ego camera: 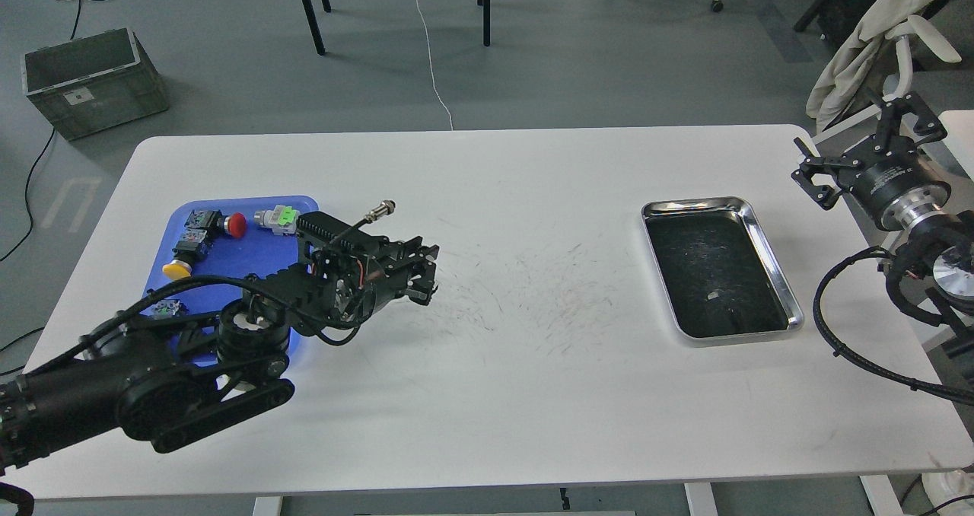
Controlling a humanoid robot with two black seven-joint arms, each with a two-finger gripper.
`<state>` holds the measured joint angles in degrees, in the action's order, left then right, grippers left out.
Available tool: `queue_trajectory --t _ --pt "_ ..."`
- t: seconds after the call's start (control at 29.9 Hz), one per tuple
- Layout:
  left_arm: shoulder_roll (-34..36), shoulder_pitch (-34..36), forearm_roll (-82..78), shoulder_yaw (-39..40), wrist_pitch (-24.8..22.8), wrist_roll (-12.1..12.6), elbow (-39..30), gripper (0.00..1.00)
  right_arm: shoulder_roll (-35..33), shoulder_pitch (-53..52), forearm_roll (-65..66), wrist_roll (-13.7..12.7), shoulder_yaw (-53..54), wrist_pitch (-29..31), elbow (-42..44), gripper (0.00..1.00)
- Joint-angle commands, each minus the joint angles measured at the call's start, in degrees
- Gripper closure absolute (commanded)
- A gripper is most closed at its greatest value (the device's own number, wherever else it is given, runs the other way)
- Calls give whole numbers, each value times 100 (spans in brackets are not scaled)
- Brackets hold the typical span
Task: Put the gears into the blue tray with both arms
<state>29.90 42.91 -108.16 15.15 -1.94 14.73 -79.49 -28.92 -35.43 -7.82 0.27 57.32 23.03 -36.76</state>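
The blue tray (222, 261) lies at the table's left, partly covered by my left arm. My left gripper (423, 274) hovers just right of the tray, raised off the table, its dark fingers drawn together. The gear it holds is hidden between them and cannot be made out. No other gear shows; the arm covers the middle of the tray. My right gripper (856, 148) stands open and empty beyond the table's right edge, far from the tray.
Red (236, 224), green-grey (279, 219) and yellow (177, 269) push-button switches lie in the blue tray's far part. A steel tray with a black liner (770, 251) sits at the right. A grey crate (91, 78) stands on the floor.
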Motion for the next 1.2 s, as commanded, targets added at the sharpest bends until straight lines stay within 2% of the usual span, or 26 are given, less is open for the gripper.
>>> queue_trajectory --t 0.0,0.17,0.47,0.73,0.97,1.1,1.17 --pt "498 121 102 392 -113 -5 -321 93 -17 1 0 -1 -2 9 -7 2" --pt "1175 516 540 507 -237 -57 -647 93 -8 1 0 -1 -2 0 -16 2" --pt "1861 763 1455 489 -333 -189 -480 93 -17 1 0 -1 7 0 -7 2" --pt "1852 754 1464 437 -324 -523 609 93 -8 -34 0 -1 -19 9 -16 2" --pt "1817 632 1490 366 -298 -699 1189 93 -8 -87 0 -1 -19 17 2 2" --pt "1537 263 1552 366 -184 -866 1690 93 18 -78 9 -1 -46 17 2 2" --pt "1483 105 1534 358 -123 -866 1726 93 36 -69 9 -1 -46 17 2 2"
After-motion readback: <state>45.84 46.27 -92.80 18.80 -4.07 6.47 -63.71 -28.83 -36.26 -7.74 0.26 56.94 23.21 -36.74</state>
